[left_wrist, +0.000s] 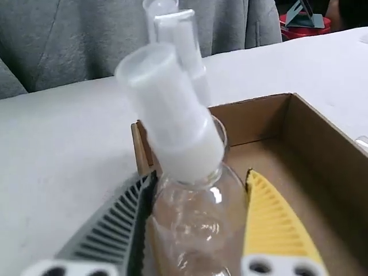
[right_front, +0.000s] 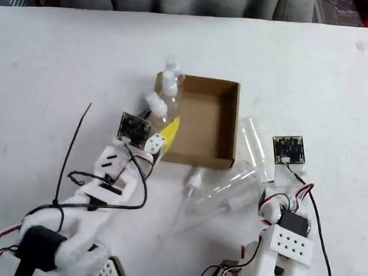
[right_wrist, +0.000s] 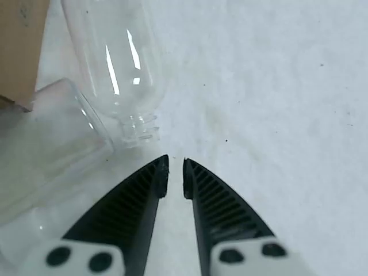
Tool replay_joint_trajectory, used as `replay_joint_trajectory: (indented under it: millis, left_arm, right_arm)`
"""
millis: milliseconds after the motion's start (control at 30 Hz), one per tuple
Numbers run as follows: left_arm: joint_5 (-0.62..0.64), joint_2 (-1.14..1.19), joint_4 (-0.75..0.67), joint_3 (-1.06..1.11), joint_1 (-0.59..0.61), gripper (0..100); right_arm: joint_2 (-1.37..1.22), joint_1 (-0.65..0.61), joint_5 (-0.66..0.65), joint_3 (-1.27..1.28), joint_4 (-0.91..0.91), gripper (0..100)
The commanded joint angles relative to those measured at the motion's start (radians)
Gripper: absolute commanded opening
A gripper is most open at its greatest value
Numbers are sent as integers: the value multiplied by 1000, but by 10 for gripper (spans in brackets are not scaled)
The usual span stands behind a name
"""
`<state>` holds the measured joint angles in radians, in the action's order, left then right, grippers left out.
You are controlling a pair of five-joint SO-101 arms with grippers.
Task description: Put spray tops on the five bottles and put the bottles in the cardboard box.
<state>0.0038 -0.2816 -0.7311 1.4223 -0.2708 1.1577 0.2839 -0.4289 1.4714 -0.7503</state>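
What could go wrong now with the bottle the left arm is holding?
The bottle in the left gripper tilts, its spray top close to the capped bottles standing at the cardboard box corner, so it might knock them over. It also sits right at the box wall and could catch there when released.

Capped clear plastic bottles point(right_front: 168, 88) crowd the 10 o'clock corner of the brown cardboard box point(right_front: 206, 123), bare toward 3 o'clock, while toppled clear bottles point(right_front: 231, 183) block its 5 o'clock side.

The held bottle point(left_wrist: 195, 230) was cut off below its shoulder, its spray top point(left_wrist: 169, 115) blurred; the capless bottle point(right_wrist: 112, 57) ran past the picture's edge, base unseen.
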Motion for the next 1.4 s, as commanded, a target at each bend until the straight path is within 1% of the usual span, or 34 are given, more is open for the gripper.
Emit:
replay_joint_trajectory:
  millis: [0,200,500,667,733,833,900,1200,1367]
  left_arm:
    - [-14,10,-38,-14,2,20]
    - [-14,15,-34,-8,2,20]
    - [-20,15,-28,-6,5,24]
    - [-21,7,9,-9,12,27]
    - [-21,7,11,-8,12,63]
    - [-21,15,12,-6,12,164]
    - [-17,8,26,2,12,214]
    - [-20,7,40,3,22,230]
    - [-14,7,66,2,58,317]
  right_arm:
    - [12,10,-11,8,21,16]
    - [12,10,-11,23,56,16]
    - [12,10,-11,26,56,16]
    - [12,10,-11,26,56,16]
    - [12,10,-11,26,56,16]
    - [12,10,-11,26,56,16]
    - [12,10,-11,26,56,16]
    - [12,12,-11,28,56,16]
    - [12,12,-11,28,56,16]
